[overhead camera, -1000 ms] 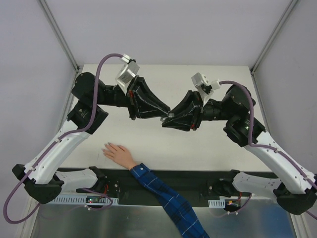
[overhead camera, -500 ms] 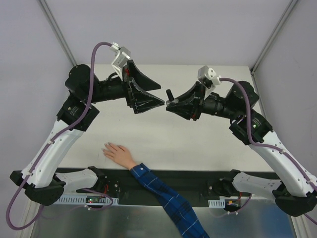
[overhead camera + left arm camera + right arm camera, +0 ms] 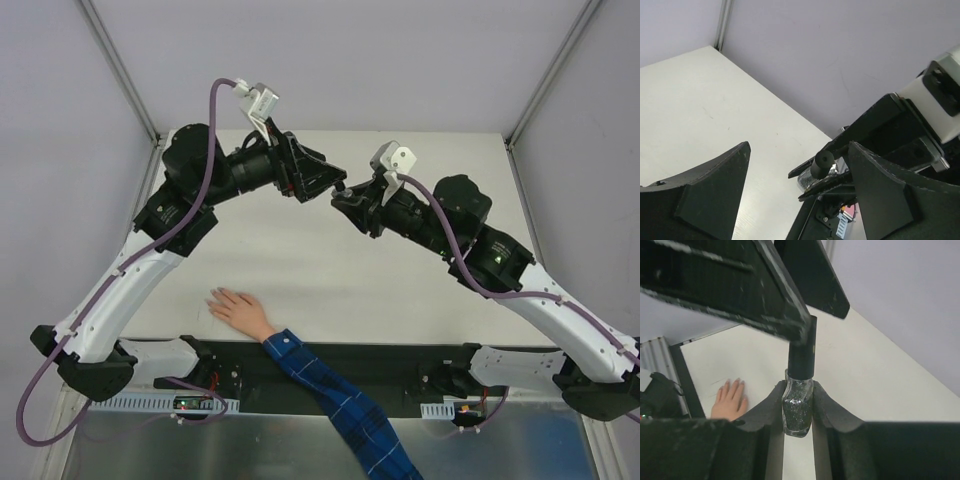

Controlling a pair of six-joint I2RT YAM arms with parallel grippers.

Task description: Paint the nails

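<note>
My claw pinches a glittery dark bottle upright by its sides. Over its black cap hangs the left claw, fingers parted. Left of the bottle, a pale hand lies flat on the white table, its nails tiny.

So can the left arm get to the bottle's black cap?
Probably yes: the left tool is open with the cap just ahead, nothing between, while the right tool holds the bottle.

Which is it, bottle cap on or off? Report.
On. The black cap sits on the glitter bottle clamped in the right jaws; the left jaws stand open by it.
</note>
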